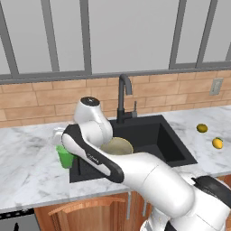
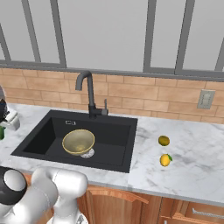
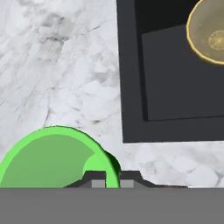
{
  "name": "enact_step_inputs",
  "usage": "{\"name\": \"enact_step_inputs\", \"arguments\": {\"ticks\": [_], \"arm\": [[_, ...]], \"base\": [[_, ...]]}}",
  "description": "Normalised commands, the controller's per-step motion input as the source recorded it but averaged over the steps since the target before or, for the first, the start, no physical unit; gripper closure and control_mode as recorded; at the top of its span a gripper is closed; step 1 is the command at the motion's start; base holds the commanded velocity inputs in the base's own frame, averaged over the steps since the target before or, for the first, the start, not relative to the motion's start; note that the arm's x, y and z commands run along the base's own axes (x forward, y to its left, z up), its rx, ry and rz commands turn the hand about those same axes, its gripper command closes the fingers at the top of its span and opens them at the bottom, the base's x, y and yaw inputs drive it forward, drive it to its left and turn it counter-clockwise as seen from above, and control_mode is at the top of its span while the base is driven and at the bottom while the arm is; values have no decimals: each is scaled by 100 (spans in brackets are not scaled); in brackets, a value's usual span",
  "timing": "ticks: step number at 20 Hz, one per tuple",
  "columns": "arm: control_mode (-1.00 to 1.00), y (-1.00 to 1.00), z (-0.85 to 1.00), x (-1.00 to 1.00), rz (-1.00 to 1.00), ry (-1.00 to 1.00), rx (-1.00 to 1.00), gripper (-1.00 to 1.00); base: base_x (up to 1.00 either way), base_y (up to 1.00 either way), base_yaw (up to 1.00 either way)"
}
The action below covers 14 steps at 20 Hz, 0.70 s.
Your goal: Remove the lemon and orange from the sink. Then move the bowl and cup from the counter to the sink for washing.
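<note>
Last step: gripper (image 3: 112,180) pinching the cup (image 3: 54,157) rim on the counter (image 3: 57,78); next, carry it into the sink (image 3: 175,74).

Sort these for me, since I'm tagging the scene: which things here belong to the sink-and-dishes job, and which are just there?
Part of the job:
lemon
orange
sink
marble counter
bowl
cup
gripper, shut on the cup's rim

Just there:
faucet
wall outlet
</note>
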Motion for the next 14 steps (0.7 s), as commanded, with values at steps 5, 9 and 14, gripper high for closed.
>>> {"name": "enact_step_inputs", "arguments": {"ticks": [5, 9, 14], "arm": [[-100, -45, 7, -4, 2, 0, 0, 100], [-100, -45, 4, 0, 3, 0, 0, 100], [-100, -46, 3, 0, 3, 0, 0, 100]], "base": [[0, 0, 0], [0, 0, 0], [0, 0, 0]]}}
